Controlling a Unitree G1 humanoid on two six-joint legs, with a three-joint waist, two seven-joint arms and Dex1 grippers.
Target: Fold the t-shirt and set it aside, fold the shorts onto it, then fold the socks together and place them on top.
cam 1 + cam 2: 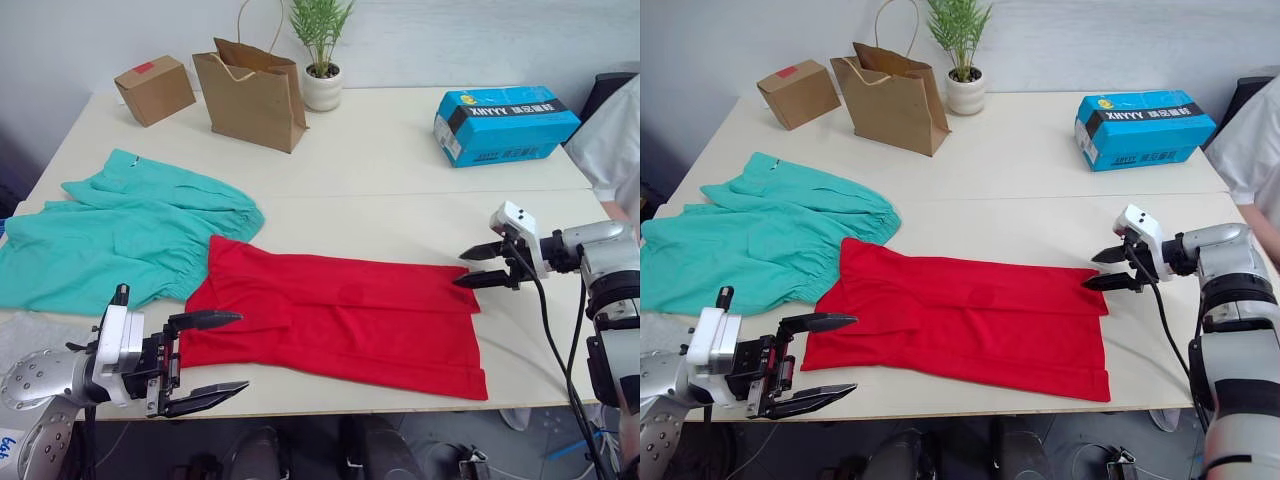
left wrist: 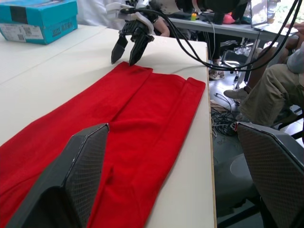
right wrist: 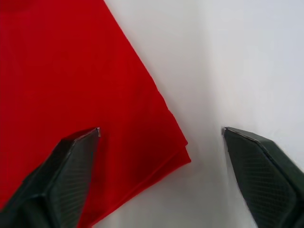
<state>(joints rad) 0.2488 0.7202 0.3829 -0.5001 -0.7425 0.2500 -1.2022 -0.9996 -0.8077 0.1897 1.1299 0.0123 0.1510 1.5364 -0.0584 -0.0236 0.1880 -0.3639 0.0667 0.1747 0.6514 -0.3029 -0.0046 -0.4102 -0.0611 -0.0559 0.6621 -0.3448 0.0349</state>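
t-shirt (image 1: 335, 325) folded into a long strip across the table's (image 1: 400, 160) front edge, shorts (image 1: 110, 240) touching its left end. Left gripper (image 1: 205, 358) wide open at the left end — right gripper (image 1: 478, 266) open at the far right corner, both empty.

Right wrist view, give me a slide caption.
Open right gripper poised over a corner of the folded red t-shirt on the table.

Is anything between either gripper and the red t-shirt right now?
Nothing visible. The left gripper is open at the near left end of the t-shirt, and the right gripper is open at its far right corner. The shorts lie off to the left, overlapping only its far left corner.
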